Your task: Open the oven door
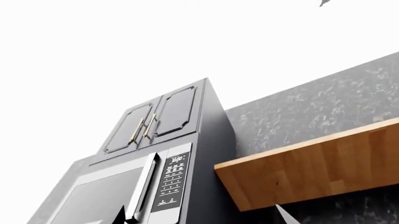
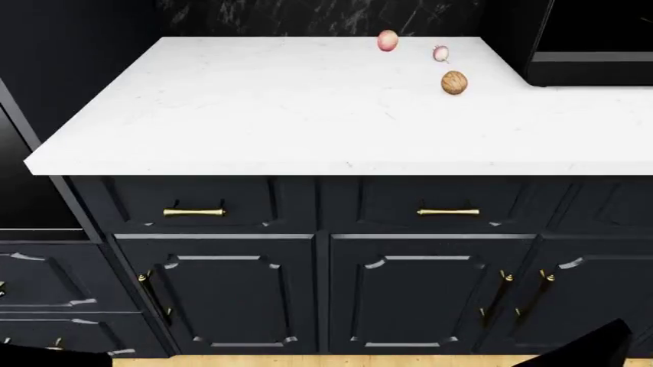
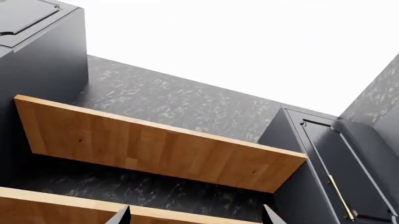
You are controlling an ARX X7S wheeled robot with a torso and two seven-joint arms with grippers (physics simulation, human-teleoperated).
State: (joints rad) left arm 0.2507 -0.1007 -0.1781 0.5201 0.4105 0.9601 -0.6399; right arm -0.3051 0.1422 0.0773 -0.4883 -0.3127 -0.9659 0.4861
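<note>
Nothing is done yet: the oven door [image 2: 15, 183], a dark sliver at the far left, looks closed and untouched. The left claw [image 1: 201, 217] and right claw [image 3: 196, 215] are both released, empty and pointing upward, so the reach and pull remain

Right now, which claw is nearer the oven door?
Left, probably. The oven door shows at the head view's left edge. The left claw is low on that side; the right claw is low at far right, beyond the cupboards.
</note>
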